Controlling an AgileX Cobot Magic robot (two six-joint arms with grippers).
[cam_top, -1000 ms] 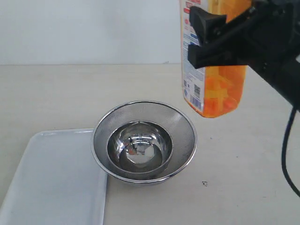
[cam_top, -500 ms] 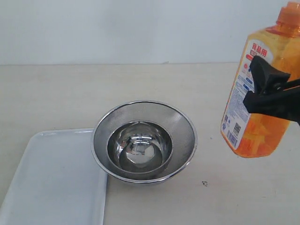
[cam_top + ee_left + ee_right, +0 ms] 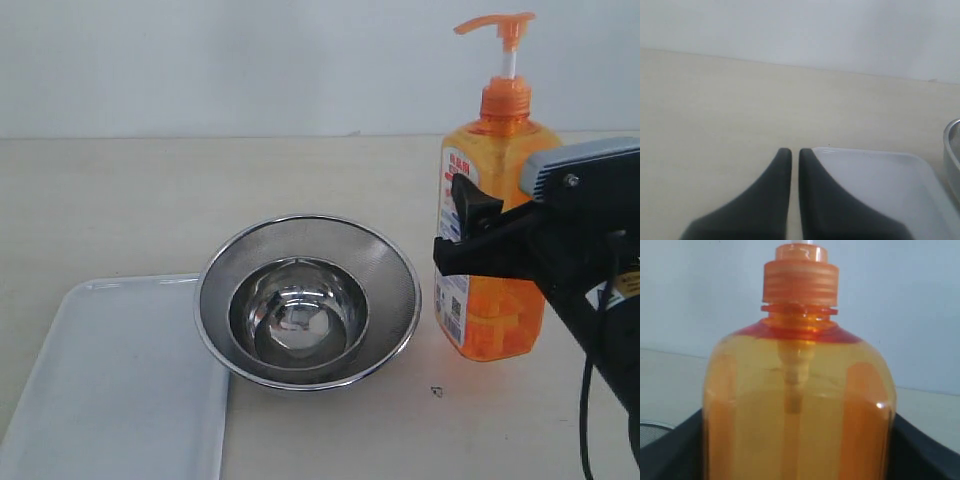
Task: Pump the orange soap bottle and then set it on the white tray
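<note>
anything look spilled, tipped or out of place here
Nothing looks spilled or damaged. The orange soap bottle stands upright in the right end effector. One oddity: the steel mesh bowl, with a smaller steel bowl nested inside, overlaps the white tray at its edge, crowding it.

On my exterior feed, a plain white wall runs straight across the back, evenly lit. Below it lies a pale beige surface, matte and smooth, which meets the wall in one straight seam. The light looks soft and diffuse to me, and the shadows on the surface are faint and soft-edged. I can pick out a tiny dark mark on the surface toward the near side. My left wrist feed shows the same white wall, beige surface and seam.
</note>
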